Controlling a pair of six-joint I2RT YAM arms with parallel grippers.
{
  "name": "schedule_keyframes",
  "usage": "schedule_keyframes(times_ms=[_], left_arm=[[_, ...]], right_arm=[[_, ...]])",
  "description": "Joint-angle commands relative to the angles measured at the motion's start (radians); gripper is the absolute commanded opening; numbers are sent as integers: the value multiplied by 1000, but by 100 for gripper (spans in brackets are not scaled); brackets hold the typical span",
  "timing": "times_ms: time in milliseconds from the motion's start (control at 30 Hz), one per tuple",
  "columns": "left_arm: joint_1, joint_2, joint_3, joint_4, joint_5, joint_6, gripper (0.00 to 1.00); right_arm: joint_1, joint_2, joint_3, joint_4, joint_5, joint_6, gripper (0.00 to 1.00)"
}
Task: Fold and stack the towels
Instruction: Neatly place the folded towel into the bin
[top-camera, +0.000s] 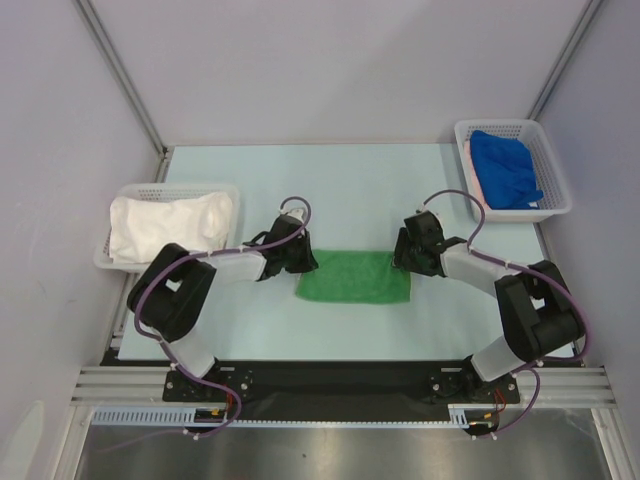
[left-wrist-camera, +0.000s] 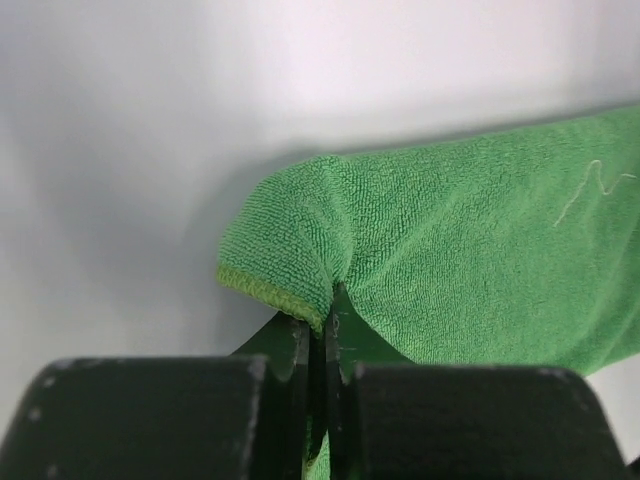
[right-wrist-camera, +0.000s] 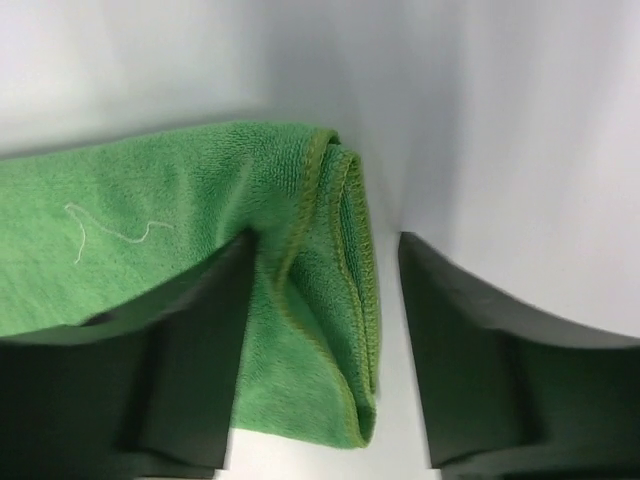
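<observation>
Left gripper (left-wrist-camera: 318, 340) pinched shut on green towel (top-camera: 352, 277), far-left corner, centre of table (top-camera: 350, 190); right gripper (right-wrist-camera: 325, 245) jaws wide, straddling the right folded edge, gripping nothing. Judgement: let right finish opening first, then move the towel with left alone. Count: four towels, with white towel (top-camera: 165, 225) in left basket (top-camera: 180, 188), blue towel (top-camera: 503, 170) and pink towel (top-camera: 474, 175) in right basket (top-camera: 500, 124); two baskets

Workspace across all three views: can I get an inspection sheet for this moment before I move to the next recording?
Surface: pale blue table, no stains seen.
Job's things: green towel folded flat at centre; white towel in the left basket; blue towel over pink towel in the right basket.
Clutter: nothing seen.
Grippers: left gripper shut on a corner at the green towel's left end; right gripper open, fingers either side of its folded right edge.
Cables: purple cables loop along both arms.
Surroundings: plain walls, metal frame posts.
</observation>
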Motion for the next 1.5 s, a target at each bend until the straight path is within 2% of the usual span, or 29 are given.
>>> schedule_keyframes(times_ms=[0, 33, 67, 133, 267, 367, 500, 767, 1100, 1333, 1467], left_arm=[[-10, 30, 61, -287, -174, 85, 0], [-10, 28, 87, -316, -205, 99, 0], [-10, 25, 140, -381, -276, 115, 0], [-8, 25, 199, -442, -344, 164, 0], [-8, 59, 390, -621, -568, 241, 0], [-5, 102, 494, -711, -671, 290, 0], [15, 133, 585, -787, -833, 326, 0], [105, 114, 742, -867, -1022, 421, 0], [248, -63, 679, -689, -1065, 593, 0], [345, -131, 517, -398, -1069, 715, 0], [395, -165, 452, -301, -1035, 734, 0]], right_arm=[[-5, -79, 31, 10, -1, -19, 66], [-6, -92, 38, -2, 2, -19, 80], [-5, -135, 40, -5, 5, -19, 81], [-2, -178, 42, -14, -4, -14, 82], [40, -267, 49, -39, 16, -11, 82], [77, -330, 40, -45, 19, -11, 83], [115, -366, 43, -67, 14, -19, 83], [155, -385, 32, -59, -12, -31, 84], [163, -344, 63, -44, -42, -48, 84], [184, -309, 71, -25, -52, -42, 84], [189, -298, 71, -21, -53, -45, 83]])
